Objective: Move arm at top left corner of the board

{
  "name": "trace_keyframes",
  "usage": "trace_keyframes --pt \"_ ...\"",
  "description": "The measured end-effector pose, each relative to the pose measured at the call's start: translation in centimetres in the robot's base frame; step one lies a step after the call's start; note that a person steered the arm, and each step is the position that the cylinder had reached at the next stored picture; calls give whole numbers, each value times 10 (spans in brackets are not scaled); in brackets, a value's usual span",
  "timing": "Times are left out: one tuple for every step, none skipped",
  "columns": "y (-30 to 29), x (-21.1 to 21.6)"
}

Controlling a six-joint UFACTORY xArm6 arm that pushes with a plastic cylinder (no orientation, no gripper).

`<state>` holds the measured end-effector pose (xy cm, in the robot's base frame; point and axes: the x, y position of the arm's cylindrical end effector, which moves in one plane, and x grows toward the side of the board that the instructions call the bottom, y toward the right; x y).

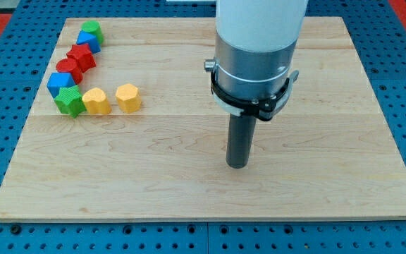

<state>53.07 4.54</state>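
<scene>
Wooden board [189, 176] on a blue table with holes, my tip [237, 165] down near the middle, no claw to tell about, far from the top left corner where green [90, 31], blue [88, 41], red [81, 56], red [68, 68], blue [60, 83], green [68, 101], yellow [96, 101] and yellow [127, 97] blocks curve in a row, no boxes or bowls.

My tip [237, 166] on bare board [189, 176], right of centre

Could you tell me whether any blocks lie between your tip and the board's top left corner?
My tip is right of centre. The blocks cluster at the view's left; the green block and the blue block below it sit nearest the corner, close to a straight path there.
</scene>
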Motion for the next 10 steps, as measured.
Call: trace_keyframes --pt "-13 0" --pt "-71 19" --pt "-146 22" --pt "-198 22" --pt "-238 22" --pt "-297 21" --pt "-341 -15" --pt "-350 -38" --pt "-350 -55" --pt "-349 -141"
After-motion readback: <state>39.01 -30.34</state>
